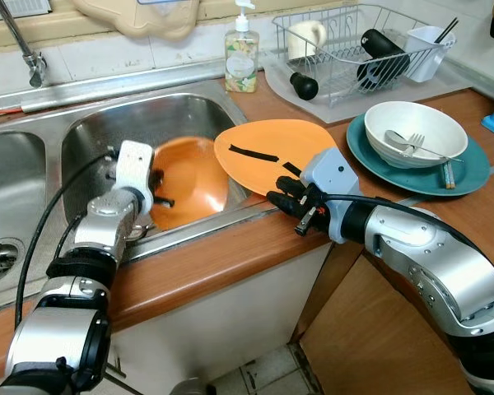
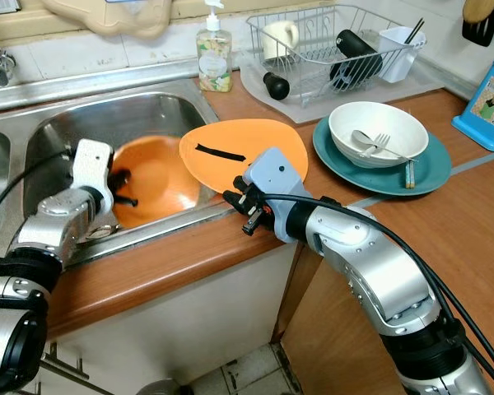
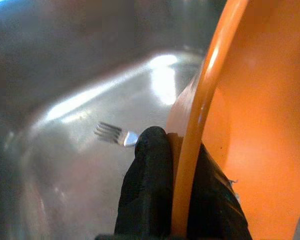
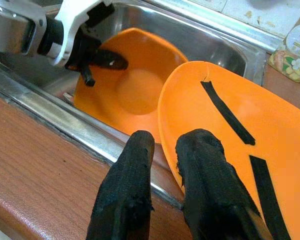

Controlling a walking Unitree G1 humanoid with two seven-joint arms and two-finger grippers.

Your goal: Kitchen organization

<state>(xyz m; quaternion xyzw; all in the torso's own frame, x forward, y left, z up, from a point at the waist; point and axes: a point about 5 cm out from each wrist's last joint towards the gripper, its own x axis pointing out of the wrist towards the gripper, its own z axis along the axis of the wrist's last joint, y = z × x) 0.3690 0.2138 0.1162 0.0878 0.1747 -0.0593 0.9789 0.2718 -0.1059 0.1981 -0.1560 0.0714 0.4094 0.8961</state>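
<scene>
At centre left, the left gripper [image 1: 159, 200] pinched the rim of an orange bowl [image 1: 189, 179] standing in the sink [image 1: 90, 132] (a fork [image 3: 112, 134] lay behind). At centre, the right gripper [image 1: 290, 197] was open beside an orange plate [image 1: 272, 148] overhanging the sink's edge.

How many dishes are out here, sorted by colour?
Orange: 2, the plate in the sink gripped by the left end effector, and the plate on the counter edge near the right end effector
Teal: 1, plate
White: 2, bowl and mug
Total: 5
</scene>
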